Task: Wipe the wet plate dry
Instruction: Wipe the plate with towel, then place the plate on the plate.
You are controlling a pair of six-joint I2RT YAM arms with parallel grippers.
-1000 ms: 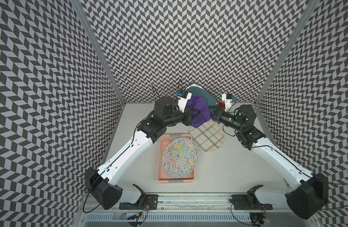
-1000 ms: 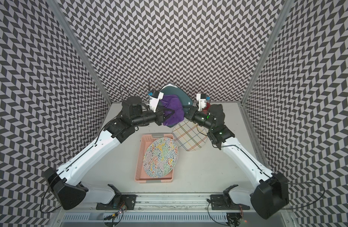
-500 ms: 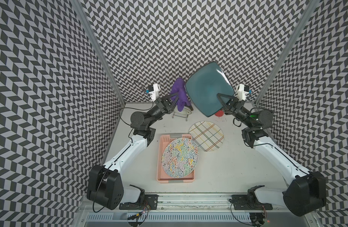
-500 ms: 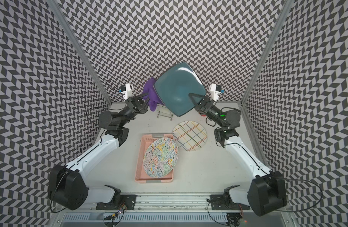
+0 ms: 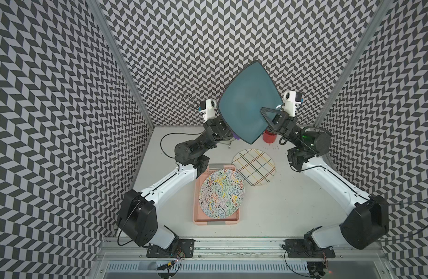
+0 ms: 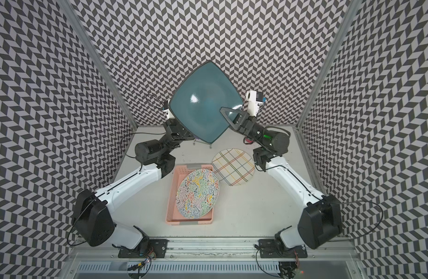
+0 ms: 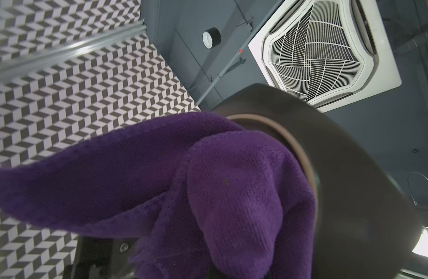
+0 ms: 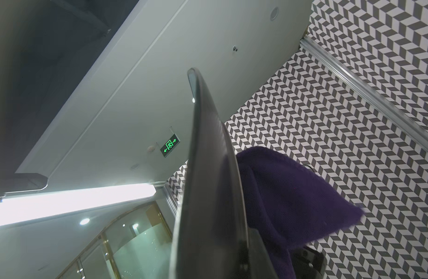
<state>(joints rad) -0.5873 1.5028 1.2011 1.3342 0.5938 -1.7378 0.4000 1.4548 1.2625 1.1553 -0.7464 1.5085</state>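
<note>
A teal square plate (image 5: 246, 106) (image 6: 203, 103) is held up high at the back, tilted with its face toward both top views. My right gripper (image 5: 263, 110) (image 6: 223, 109) is shut on its right corner, one black finger (image 5: 271, 116) lying across the face. The left arm's wrist (image 5: 216, 125) reaches behind the plate, where its jaws are hidden. Only a sliver of the purple cloth (image 5: 236, 137) shows there. In the left wrist view the cloth (image 7: 208, 183) covers the fingers and presses on the plate's dark underside (image 7: 353, 174). The right wrist view shows the plate (image 8: 208, 193) edge-on with the cloth (image 8: 292, 193) behind it.
A pink tray (image 5: 216, 221) in the middle holds a round plate with coloured squiggles (image 5: 222, 194). A round plaid plate (image 5: 254, 167) lies on the table to its right. A red cup (image 5: 269, 135) and a wire rack (image 5: 228, 143) stand at the back under the raised plate.
Both arms rose from already high over the table. The right gripper lifted the plate and turned its face up. The left gripper brought the cloth from the plate's left side to behind it.
</note>
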